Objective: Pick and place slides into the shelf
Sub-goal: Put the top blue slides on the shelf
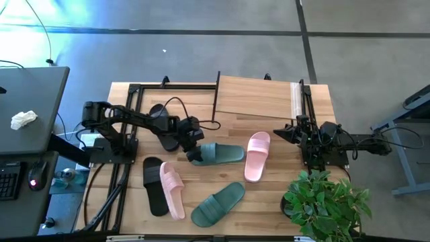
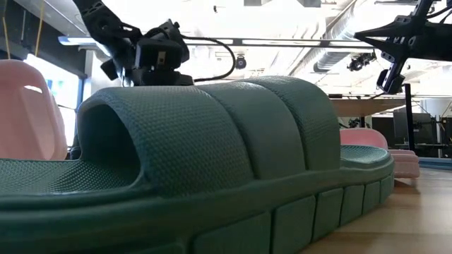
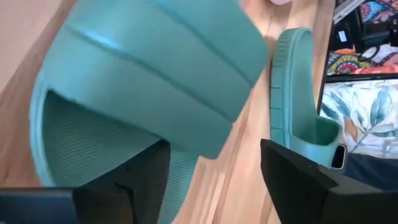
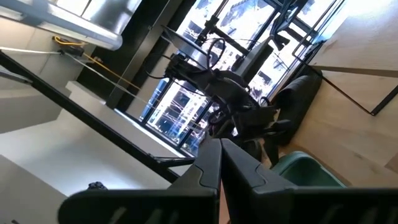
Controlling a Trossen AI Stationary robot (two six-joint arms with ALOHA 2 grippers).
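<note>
- High view: the left gripper (image 1: 193, 149) sits over the strap end of a sage-green moulded slide with one wide ribbed strap (image 1: 222, 154), which lies flat near the table's centre, just in front of the low shelf with a light wooden top board on thin black posts (image 1: 255, 97).
- Left wrist view: the two dark fingers (image 3: 134, 180) stand spread, one at each side of the strap's edge, pressing nothing. Judgement: this spacing suits a grasp across the strap, the part easiest to pinch.
- The second sage-green slide (image 1: 218, 203) lies near the front edge; a light-pink slide (image 1: 256, 156) lies to the right of centre; another light-pink slide (image 1: 171, 191) and a black slide (image 1: 154, 185) lie side by side at front left.
- The right gripper (image 1: 290, 134) waits at the table's right, beside the shelf, fingers closed on nothing.
- Hidden: part of the sixth slide, a black one, behind the left arm. The shelf's lower level is not visible. The low view is almost filled by the near green slide.
</note>
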